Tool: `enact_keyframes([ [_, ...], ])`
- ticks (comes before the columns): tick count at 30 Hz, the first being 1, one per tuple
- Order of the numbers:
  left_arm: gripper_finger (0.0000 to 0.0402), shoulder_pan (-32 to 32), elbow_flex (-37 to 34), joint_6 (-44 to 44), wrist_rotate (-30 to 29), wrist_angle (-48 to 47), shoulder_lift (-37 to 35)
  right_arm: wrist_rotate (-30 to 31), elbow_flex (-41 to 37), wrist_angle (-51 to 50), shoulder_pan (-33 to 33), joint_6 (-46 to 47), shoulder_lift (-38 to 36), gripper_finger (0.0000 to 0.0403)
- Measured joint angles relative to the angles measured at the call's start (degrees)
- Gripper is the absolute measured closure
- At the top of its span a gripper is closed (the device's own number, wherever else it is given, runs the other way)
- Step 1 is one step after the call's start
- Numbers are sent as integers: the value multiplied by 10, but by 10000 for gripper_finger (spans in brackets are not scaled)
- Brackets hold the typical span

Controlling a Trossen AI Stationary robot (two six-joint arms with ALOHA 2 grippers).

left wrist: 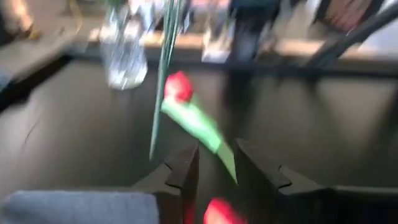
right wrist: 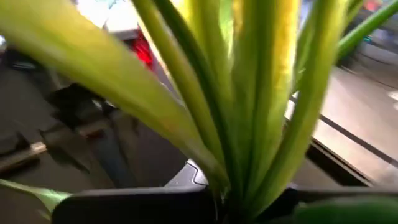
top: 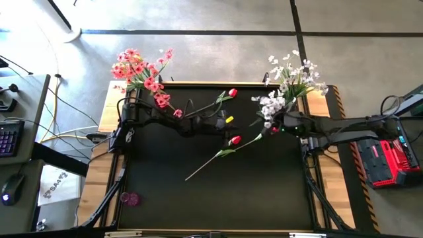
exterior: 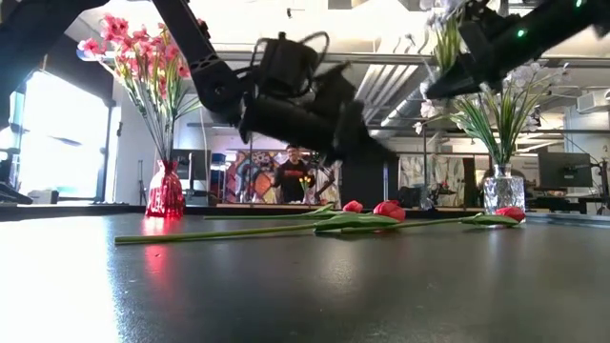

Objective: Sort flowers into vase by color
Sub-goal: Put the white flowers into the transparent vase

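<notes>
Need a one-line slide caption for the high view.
Red tulips lie on the black table; pink flowers and white flowers are already in vases.

Black table mat (top: 211,192) on wooden bench. Red box (top: 382,160) on floor right of bench. Keyboard (top: 8,137) and mouse (top: 8,192) on desk far left. Person (exterior: 292,176) standing in room behind table.

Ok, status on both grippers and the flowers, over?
Left gripper part open over red tulips on mat. Right gripper shut at white spray stems. Pink spray vased. Nothing blocking.
</notes>
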Motion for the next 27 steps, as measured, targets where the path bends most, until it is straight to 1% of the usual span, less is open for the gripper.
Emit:
enact_keyframes([
  [3,304,1,0,7,-35,-53,0,62,57,-164,14,43,0,401],
  [5,303,2,0,7,-46,-59,0,105,95,-248,20,76,-1,401],
  [8,303,1,0,8,-47,-49,0,191,135,-345,24,113,-1,402],
  [10,303,1,0,9,-46,-38,0,236,156,-392,23,131,-2,402],
  [13,303,1,0,9,-47,-29,0,274,180,-424,19,146,-11,402],
  [19,303,2,0,13,-47,-29,0,329,184,-431,8,152,-38,402],
  [23,303,2,0,17,-47,-27,0,337,184,-436,-19,152,-51,402],
  [27,303,2,0,17,-47,-27,0,309,185,-441,-52,152,-53,403],
])
